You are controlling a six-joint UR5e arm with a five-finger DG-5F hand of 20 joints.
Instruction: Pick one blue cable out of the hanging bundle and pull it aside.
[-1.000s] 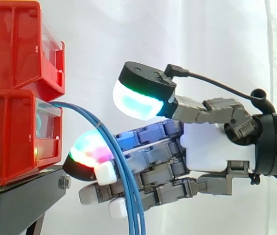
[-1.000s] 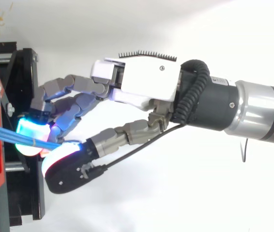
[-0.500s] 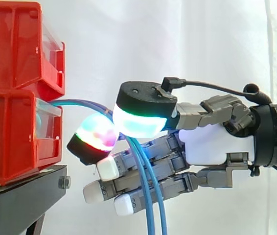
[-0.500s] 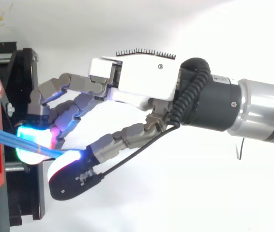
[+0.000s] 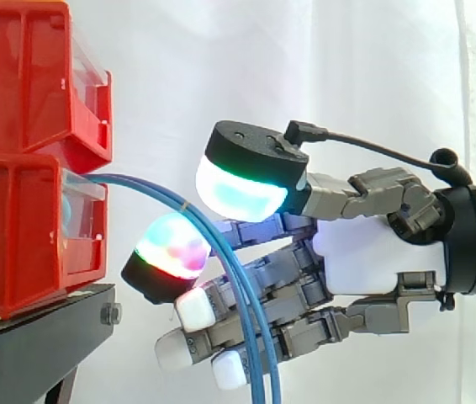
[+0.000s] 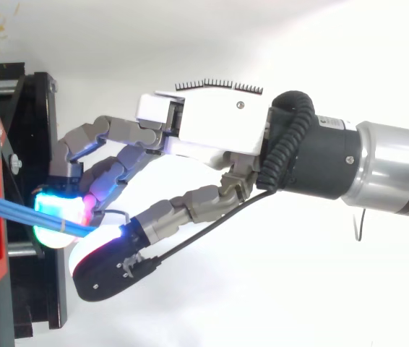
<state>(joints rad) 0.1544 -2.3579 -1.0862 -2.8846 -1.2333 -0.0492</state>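
Side view level, close — top view looking down — both share hand, blue cables.

My log for this feed:

- Bins: red, and the clear front panes carry a green-cyan tint.
- Stand: black.
- Curtain: white.
- blue cables: blue, one with a thin pale band.
- Hand: white palm, grey fingers with a bluish sheen.
- Upper pad: black back, glowing white-cyan with a green rim.
- Lower pad: black back, mottled green, magenta and cyan.
- Other fingertips: plain white.
- Arm: silver behind a black collar.
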